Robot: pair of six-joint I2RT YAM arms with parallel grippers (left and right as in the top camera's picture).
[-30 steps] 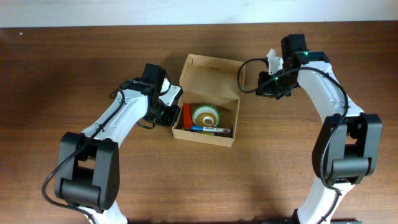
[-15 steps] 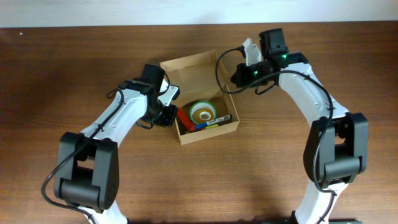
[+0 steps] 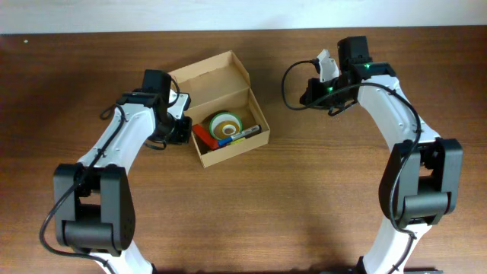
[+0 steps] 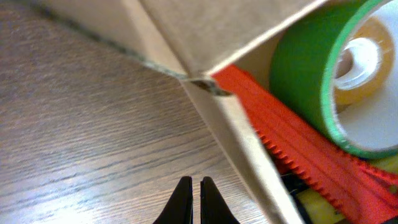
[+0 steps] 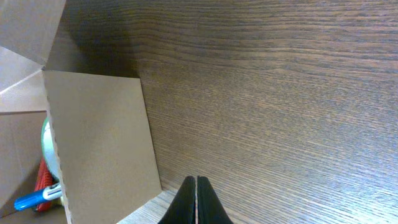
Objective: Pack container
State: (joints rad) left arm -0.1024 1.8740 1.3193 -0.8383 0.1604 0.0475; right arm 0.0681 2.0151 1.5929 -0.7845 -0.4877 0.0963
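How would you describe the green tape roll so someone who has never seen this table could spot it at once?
On the wooden table, find the open cardboard box left of centre. Inside it lies a ring-shaped green tape roll, flat with its hole facing up. It is the largest round thing there, beside a flat red item and a blue-capped marker.

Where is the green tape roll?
In the overhead view, the green tape roll sits inside the container, beside a red item, near the left gripper.

a dark brown wood-grain table (image 3: 251,205) fills the view; a pale wall strip (image 3: 228,15) runs along its far edge.
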